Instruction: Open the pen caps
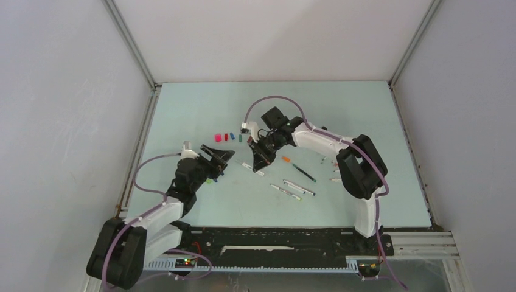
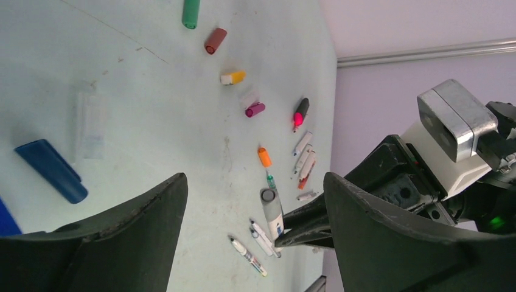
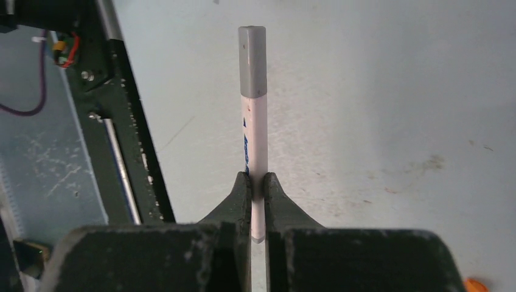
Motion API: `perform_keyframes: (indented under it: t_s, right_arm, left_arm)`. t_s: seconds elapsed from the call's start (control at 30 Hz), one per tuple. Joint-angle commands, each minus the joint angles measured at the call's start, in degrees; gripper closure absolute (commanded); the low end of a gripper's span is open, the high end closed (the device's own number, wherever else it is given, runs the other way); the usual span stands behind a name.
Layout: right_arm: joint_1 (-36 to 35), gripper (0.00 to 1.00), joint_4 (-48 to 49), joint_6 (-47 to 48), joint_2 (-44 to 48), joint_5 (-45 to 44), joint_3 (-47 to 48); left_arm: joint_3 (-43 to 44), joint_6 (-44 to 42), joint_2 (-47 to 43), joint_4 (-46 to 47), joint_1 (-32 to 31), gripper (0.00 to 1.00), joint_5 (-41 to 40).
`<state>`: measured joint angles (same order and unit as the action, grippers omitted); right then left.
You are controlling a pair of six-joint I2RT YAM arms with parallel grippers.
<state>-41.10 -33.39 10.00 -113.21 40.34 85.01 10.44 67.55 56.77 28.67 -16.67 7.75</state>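
My right gripper (image 3: 255, 176) is shut on a white pen (image 3: 254, 131) whose grey cap (image 3: 252, 61) points away from the jaws. In the top view it (image 1: 257, 165) holds this pen (image 1: 251, 168) just above the table. My left gripper (image 2: 255, 182) is open and empty. It (image 1: 217, 160) is a short way left of the pen and faces the grey cap (image 2: 268, 196) end-on. Loose caps lie behind: pink (image 1: 218, 137), red (image 1: 226, 136), blue (image 1: 232, 135) and green (image 1: 240, 138). An orange cap (image 1: 285, 159) lies to the right.
Uncapped pens lie right of the grippers: a green-tipped one (image 1: 303, 172), three near the front (image 1: 285, 191) and more at the far right (image 1: 334, 164). A blue cap (image 2: 52, 170) lies under my left gripper. The black highlighter (image 2: 300, 114) lies beyond.
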Motion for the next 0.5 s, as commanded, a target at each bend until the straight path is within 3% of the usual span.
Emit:
perform_keyframes:
  t_s: [0.0, 0.1, 0.27, 0.47]
  right_arm:
    - [0.0, 1.0, 1.7, -2.1, 2.6, 7.0, 0.6]
    - [-0.3, 1.0, 1.8, -2.6, 2.5, 7.4, 0.8]
    - [-0.9, 1.0, 1.9, -3.0, 2.6, 8.0, 1.0]
    - [-1.2, 1.0, 2.0, -3.2, 2.3, 7.7, 1.0]
  left_arm:
    - [1.5, 2.1, 3.1, 9.2, -1.0, 0.15, 2.9]
    - [1.9, 2.6, 4.8, 11.1, -2.4, 0.17, 2.7]
    - [2.5, 3.3, 8.1, 12.8, -3.9, 0.28, 2.5]
    - [3.1, 4.0, 10.6, 14.4, -4.8, 0.55, 2.7]
